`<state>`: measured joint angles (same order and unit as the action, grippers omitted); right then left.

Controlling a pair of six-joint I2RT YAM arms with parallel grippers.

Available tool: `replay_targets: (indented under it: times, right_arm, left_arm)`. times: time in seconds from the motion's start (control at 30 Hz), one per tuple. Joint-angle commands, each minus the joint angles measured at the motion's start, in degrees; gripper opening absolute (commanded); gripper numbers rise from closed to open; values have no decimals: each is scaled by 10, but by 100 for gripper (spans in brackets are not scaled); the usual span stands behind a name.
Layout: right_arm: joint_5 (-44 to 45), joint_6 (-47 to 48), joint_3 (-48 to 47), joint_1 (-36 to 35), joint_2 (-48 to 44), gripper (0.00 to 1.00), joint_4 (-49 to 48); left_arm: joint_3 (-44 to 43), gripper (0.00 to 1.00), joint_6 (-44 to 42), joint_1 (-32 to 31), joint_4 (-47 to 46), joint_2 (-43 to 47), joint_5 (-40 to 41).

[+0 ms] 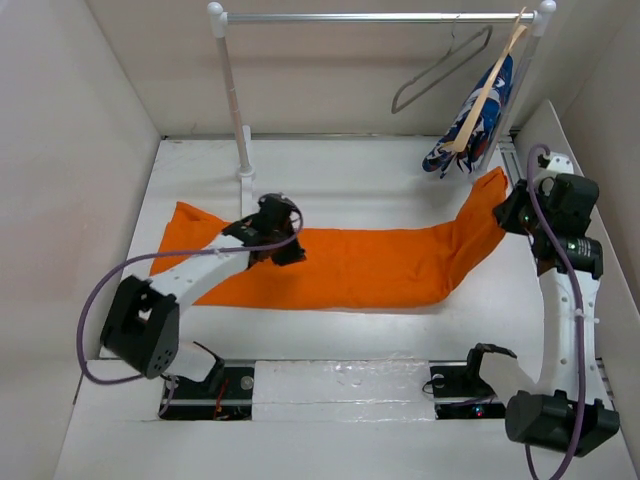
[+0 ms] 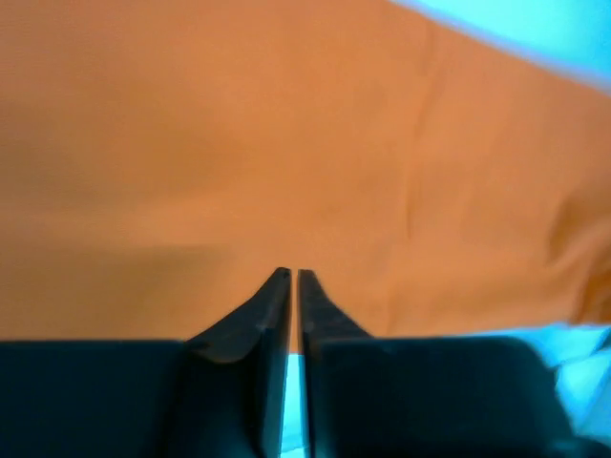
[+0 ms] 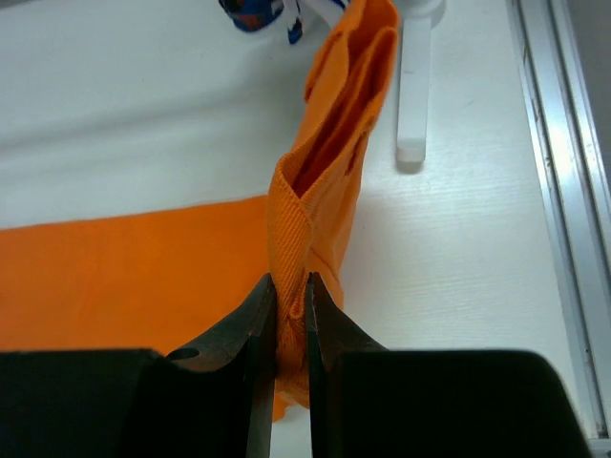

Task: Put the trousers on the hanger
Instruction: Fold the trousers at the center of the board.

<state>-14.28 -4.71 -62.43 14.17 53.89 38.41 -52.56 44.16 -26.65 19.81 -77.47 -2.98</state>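
Across the white table (image 1: pixel 330 170) sprawl the trousers (image 1: pixel 350 265); behind, the hanger (image 1: pixel 440 65) hangs on the rail (image 1: pixel 380 17), open tabletop between. The right gripper (image 3: pixel 291 296) pinches their lifted right end near the table's edge; the left gripper (image 2: pixel 291 277), pressed together, sits over the cloth.

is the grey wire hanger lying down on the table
No, the hanger hangs by its hook from the rail, up off the table at the far right.

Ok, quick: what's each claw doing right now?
Left claw: closed over the trousers, no cloth seen gripped in it.
Right claw: closed on a folded edge of the trousers.
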Motion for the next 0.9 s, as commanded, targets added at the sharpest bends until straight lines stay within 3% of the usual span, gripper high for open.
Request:
replay_targets:
  times: [0.0, 0.23, 0.37, 0.5, 0.63, 0.77, 0.87]
  right_arm:
    - [-2, 2, -80, -1, 11, 0, 7]
    - [4, 5, -161, 5, 24, 0, 32]
    - [36, 23, -253, 11, 47, 0, 62]
    - [70, 40, -418, 11, 84, 0, 97]
    - [67, 68, -524, 11, 127, 0, 114]
    - [-19, 62, -511, 11, 147, 0, 86]
    - [-31, 60, -461, -15, 134, 0, 58]
  left_arm:
    - [-25, 0, 47, -92, 11, -64, -18]
    - [-192, 0, 18, -259, 38, -241, 24]
    - [-251, 0, 14, -295, 47, -336, 12]
    - [-298, 0, 19, -318, 45, -410, -31]
    - [-406, 0, 15, -341, 55, -461, -53]
    - [-510, 0, 27, -346, 71, -506, -82]
    - [-555, 0, 11, -346, 113, -487, -45]
